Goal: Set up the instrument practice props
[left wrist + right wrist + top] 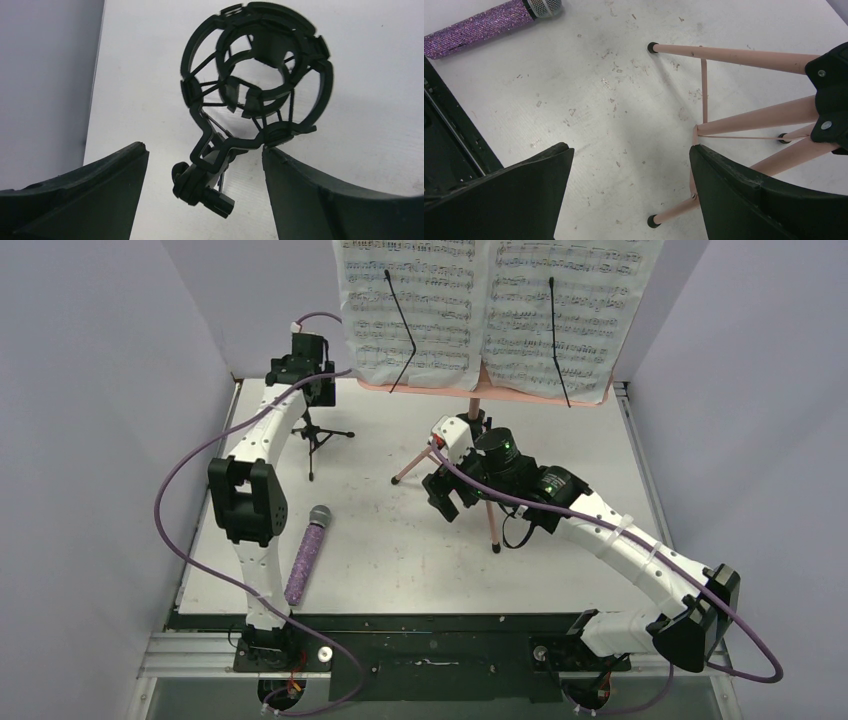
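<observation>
- The left pincer [204, 149] is hovering at the far left of the bench [400, 550], its jaws standing wide apart and gripping nothing.
- The small black tripod mic stand [316, 435] is standing upright below it. Its ring mount [265, 50] is showing between and beyond the 2 fingers. Whether either finger is touching the mount cannot be told.
- The right pincer [631, 149] is hanging high over the bench centre, jaws wide apart, holding nothing.
- The pink music stand [734, 52] is standing at far centre, its legs just beside the right pincer, and is carrying the white sheet-music pages [440, 300].
- The purple glitter microphone [305, 560] is lying flat at near left, its grey head pointing far, apart from both pincers.
</observation>
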Controlling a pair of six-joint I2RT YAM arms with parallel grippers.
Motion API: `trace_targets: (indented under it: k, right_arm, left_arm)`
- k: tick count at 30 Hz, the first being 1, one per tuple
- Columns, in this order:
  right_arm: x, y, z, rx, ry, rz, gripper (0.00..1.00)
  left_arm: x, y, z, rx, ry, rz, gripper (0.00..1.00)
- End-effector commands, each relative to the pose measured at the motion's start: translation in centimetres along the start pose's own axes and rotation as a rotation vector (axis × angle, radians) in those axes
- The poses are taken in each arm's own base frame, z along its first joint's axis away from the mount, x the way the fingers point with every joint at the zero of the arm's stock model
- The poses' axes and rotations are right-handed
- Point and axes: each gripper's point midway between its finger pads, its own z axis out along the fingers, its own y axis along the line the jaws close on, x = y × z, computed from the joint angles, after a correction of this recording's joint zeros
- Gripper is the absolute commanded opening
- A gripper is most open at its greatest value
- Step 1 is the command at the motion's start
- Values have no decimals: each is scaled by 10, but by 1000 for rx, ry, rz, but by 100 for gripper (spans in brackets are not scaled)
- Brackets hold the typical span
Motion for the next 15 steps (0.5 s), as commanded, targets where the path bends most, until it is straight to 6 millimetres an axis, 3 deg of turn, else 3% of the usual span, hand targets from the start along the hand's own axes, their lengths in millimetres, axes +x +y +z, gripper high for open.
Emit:
trace_targets:
  k: [1, 9, 15]
  right_arm:
    - [-24, -12, -5, 47, -60, -21, 90]
    - [-25, -14, -6, 59, -66, -17, 90]
    - [-27, -16, -8, 64, -68, -31, 90]
  left_arm:
    - [-38, 3, 1, 40, -91, -67, 79]
    - [-21, -1, 7, 67, -47, -86, 56]
    - [-16, -2, 0, 81, -34, -113, 35]
